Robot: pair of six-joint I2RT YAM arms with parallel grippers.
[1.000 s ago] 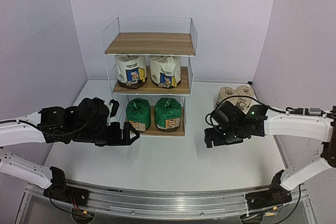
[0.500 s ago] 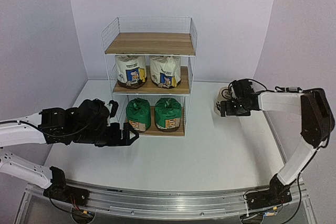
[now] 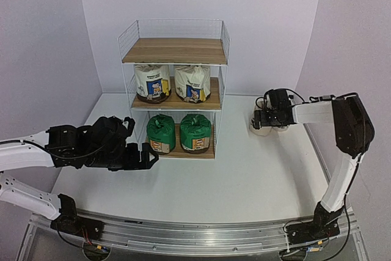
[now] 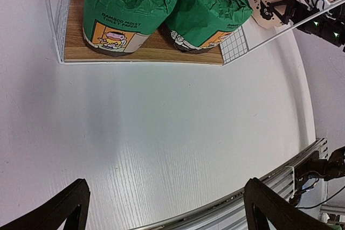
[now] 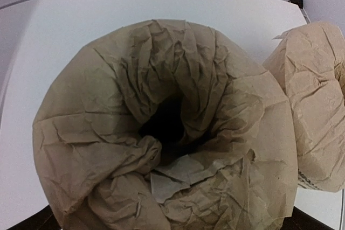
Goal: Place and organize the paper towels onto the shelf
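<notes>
Far right: right gripper poised over the tan crumpled-paper-wrapped roll
Jaws spread wide, contact unclear; left gripper gapes empty before the white-wire, wood-board shelf.

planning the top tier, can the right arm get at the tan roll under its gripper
Probably yes: the right gripper hangs open just over the tan roll, nothing between them. The second tan roll close beside it may crowd one finger.

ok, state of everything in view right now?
green rolls: upright, bottom tier, side by side
white rolls: upright, middle tier
top tier: bare
tan rolls: on table, right of shelf
left gripper: open, empty
right gripper: open, at one tan roll
</notes>
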